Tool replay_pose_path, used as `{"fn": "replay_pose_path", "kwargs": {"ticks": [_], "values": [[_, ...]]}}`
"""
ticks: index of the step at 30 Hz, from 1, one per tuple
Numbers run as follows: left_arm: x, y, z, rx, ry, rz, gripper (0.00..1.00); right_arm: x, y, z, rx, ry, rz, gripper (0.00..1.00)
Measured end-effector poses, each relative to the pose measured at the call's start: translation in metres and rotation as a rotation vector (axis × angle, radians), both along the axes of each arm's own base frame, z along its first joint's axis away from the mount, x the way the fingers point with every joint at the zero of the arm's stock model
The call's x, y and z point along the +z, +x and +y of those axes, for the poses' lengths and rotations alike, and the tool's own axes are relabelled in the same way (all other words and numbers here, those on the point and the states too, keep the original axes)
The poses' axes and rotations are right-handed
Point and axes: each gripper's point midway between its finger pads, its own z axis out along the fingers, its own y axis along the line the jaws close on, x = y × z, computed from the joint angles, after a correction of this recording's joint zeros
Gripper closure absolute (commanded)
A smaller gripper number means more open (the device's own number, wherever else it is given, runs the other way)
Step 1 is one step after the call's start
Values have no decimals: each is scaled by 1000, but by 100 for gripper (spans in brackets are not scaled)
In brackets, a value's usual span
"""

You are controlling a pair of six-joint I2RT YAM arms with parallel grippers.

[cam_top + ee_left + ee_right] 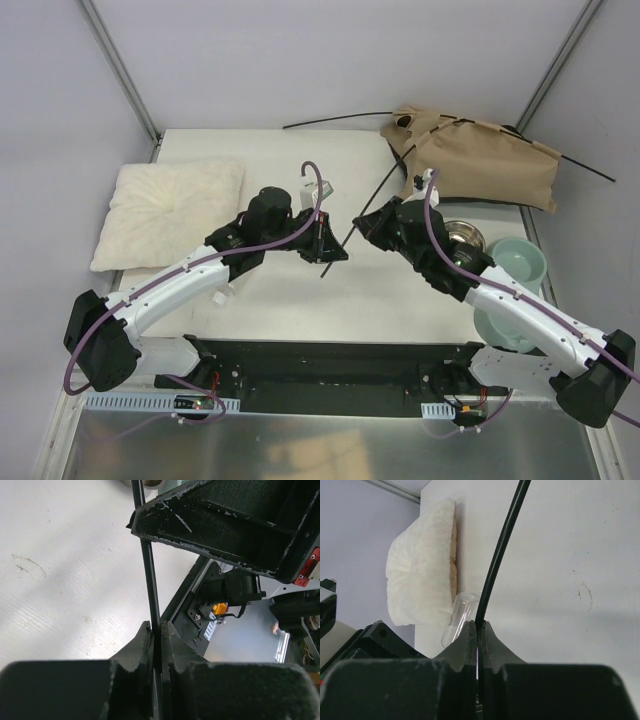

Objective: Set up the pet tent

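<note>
The tent [485, 165] lies collapsed and flat, well to the right of the pillow [170, 210]. A thin black pole [380, 195] slants out from it toward the pillow's side. The left gripper [156, 630] and the right gripper [477, 627] are each clamped tight on this pole, between pillow and tent

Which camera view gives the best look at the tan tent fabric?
The top view: the collapsed tan tent lies at the far right of the table, poles sticking out. The wrist views show none of its fabric, only a thin black pole pinched in the left hand and right hand.
</note>
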Motion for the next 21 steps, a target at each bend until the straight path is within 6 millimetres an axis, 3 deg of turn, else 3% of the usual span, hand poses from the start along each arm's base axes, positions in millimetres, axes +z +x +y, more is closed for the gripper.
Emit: {"fn": "replay_pose_path", "kwargs": {"ticks": [5, 10, 15, 19, 21], "values": [[0, 1, 0, 4, 1, -2, 100, 0, 1, 3, 13, -7, 10, 60], [2, 3, 0, 13, 3, -15, 100, -3, -1, 11, 48, -13, 26, 56], [5, 9, 0, 36, 4, -36, 100, -9, -10, 17, 88, -23, 53, 68], [5, 10, 0, 40, 5, -38, 100, -12, -15, 22, 105, -19, 67, 95], [5, 10, 0, 40, 5, -39, 100, -9, -14, 24, 99, 2, 70, 100]]}}
